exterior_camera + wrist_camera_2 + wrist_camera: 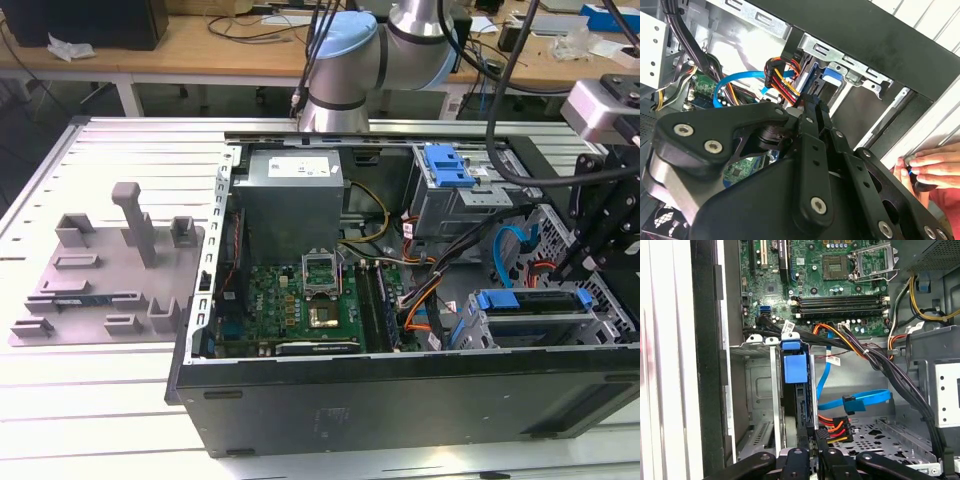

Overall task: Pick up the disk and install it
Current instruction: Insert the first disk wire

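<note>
Exterior view: the disk point(530, 302) lies in the computer case's point(400, 400) near-right bay, long axis left-right, with the gripper point(603, 250) at its right end.
Second wrist view: grip state cannot be told.
First wrist view: the disk point(792, 367) stands edge-on, directly ahead of the gripper.

Open case point(400, 400) on surface point(100, 420); tray point(70, 290) to its left in exterior view. Inside: motherboard point(300, 300) centre, power supply point(290, 195) behind, drive cage point(545, 325) right, disk point(794, 370) in cage, tool point(811, 457) just beside.
</note>
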`<state>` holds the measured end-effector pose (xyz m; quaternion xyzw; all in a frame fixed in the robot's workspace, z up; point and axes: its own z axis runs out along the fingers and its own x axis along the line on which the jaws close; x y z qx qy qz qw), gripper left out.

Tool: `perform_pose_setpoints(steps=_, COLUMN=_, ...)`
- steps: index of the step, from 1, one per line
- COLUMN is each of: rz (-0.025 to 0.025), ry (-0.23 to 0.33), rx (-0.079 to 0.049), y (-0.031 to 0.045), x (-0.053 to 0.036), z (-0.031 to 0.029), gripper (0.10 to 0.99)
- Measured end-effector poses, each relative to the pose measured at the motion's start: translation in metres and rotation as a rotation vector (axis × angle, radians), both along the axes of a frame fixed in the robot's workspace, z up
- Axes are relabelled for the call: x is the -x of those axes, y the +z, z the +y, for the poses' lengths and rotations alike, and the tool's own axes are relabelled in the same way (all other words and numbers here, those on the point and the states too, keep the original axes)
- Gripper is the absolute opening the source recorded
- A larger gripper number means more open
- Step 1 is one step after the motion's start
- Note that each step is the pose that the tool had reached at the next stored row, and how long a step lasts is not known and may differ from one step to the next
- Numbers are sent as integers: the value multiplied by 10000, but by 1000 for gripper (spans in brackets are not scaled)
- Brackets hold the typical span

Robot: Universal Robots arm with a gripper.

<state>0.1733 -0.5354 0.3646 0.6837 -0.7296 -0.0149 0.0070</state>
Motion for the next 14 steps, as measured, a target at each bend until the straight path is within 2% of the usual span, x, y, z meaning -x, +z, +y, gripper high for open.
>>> perform_pose_setpoints(steps=14, rz=0, ry=12, rx=1, y=-34, x=-2, z=-10, gripper=169)
